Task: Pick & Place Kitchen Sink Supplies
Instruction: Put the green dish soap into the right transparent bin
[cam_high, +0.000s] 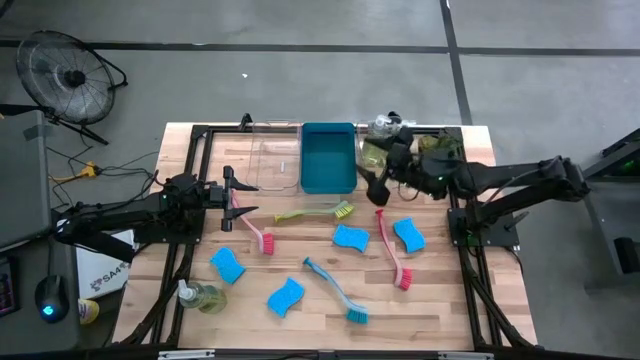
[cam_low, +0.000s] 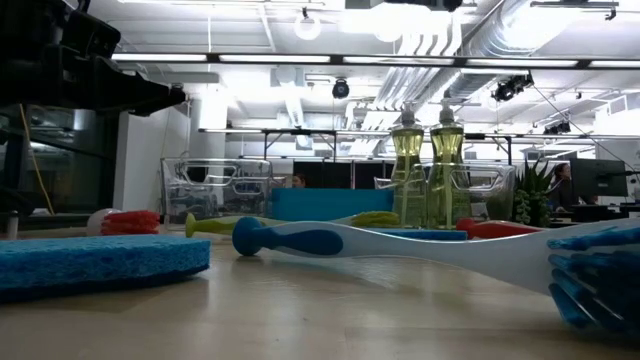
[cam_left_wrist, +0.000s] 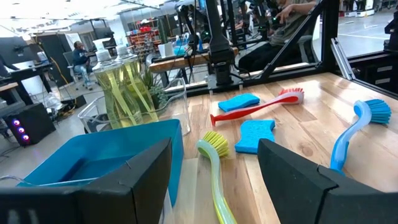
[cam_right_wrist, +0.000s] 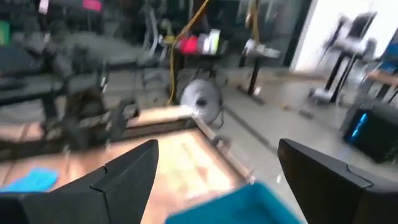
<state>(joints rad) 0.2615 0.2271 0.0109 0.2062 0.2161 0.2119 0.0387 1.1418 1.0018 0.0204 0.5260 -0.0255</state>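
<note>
Brushes and sponges lie spread across the table (cam_high: 430, 300), and nothing is held yet. Your left gripper (cam_high: 237, 186) hangs near the table's left edge with its fingers (cam_left_wrist: 134, 180) spread and empty; your right gripper (cam_high: 378, 190) hovers at the far right, just beside the blue bin (cam_high: 327, 157), fingers (cam_right_wrist: 127, 174) likewise released around nothing.

The relation that matters: the pink brush (cam_high: 251, 226) lies almost directly under the left gripper, its handle end by the fingers and its long axis running away from them toward the table's front, bristle head farthest out. That makes it the left arm's nearest pick, I judge, and you would want the fingers turned across the handle, not along it.

The yellow-green brush (cam_high: 315, 212) lies crosswise in front of the bin, its head toward the right arm. The red brush (cam_high: 391, 250) runs front to back below the right gripper, between two sponges (cam_high: 350, 238) (cam_high: 409, 235), so it belongs to the right arm. The teal brush (cam_high: 336, 291) and two more sponges (cam_high: 227, 265) (cam_high: 285, 296) sit well apart from both. One bottle (cam_high: 201, 295) lies at the front left; two stand in a clear tray (cam_high: 385, 150) beside the bin.
</note>
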